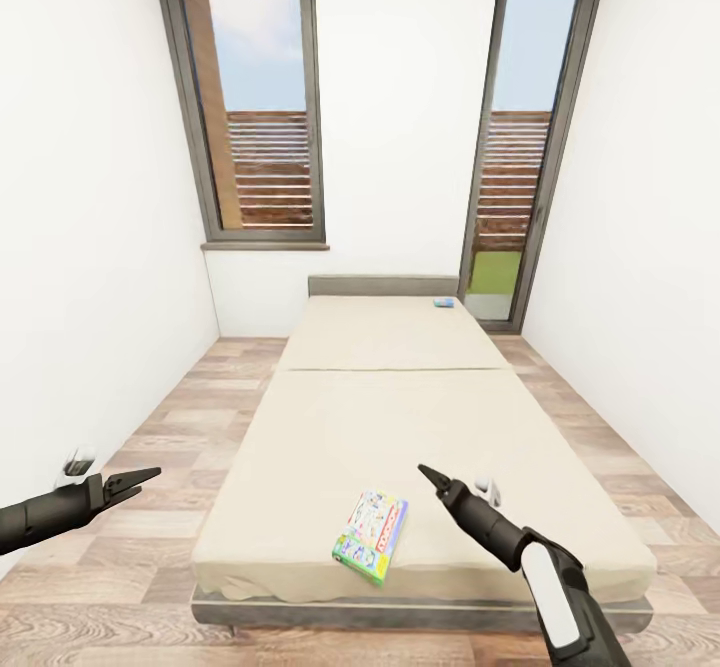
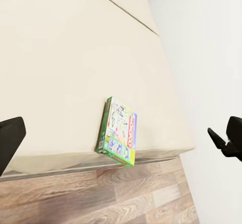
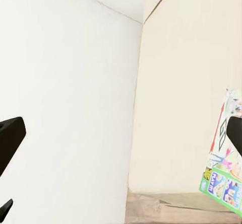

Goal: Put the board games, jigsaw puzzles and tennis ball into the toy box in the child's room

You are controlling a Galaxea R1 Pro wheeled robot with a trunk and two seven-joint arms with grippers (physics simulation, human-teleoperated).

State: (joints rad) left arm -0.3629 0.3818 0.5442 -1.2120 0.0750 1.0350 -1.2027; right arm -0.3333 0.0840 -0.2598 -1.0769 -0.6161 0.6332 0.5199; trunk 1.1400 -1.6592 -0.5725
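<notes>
1. The left pincer [image 1: 140, 478] hangs over the wooden floor [image 1: 150, 547], off the bed's near left corner. In the head view its fingers show apart with separate dark tips. In the left wrist view two dark fingertips sit at opposite edges with a wide gap between them, so it reads as spread, holding nothing.

2. The right pincer [image 1: 428, 473] hovers above the near end of the bed [image 1: 400, 427]. Its fingers overlap into one tip in the head view. In the right wrist view the dark fingers sit far apart at the edges, mostly cut off, so it too is spread and empty.

3. A yellow-green board game [image 1: 371, 535] lies flat on the mattress near the foot edge, just below and to the left of the right pincer's tip, not touching it. Well to the right of the left pincer, it shows whole in the left wrist view [image 2: 119, 131]. The right wrist view crops it at the frame edge [image 3: 226, 163], partly behind a finger.

4. A small blue board game [image 1: 444, 302] lies at the far right corner of the bed, well beyond both pincers, too small for its print to be read.

5. Two tall windows [image 1: 262, 97] stand in the far wall, with slatted fencing outside.
</notes>
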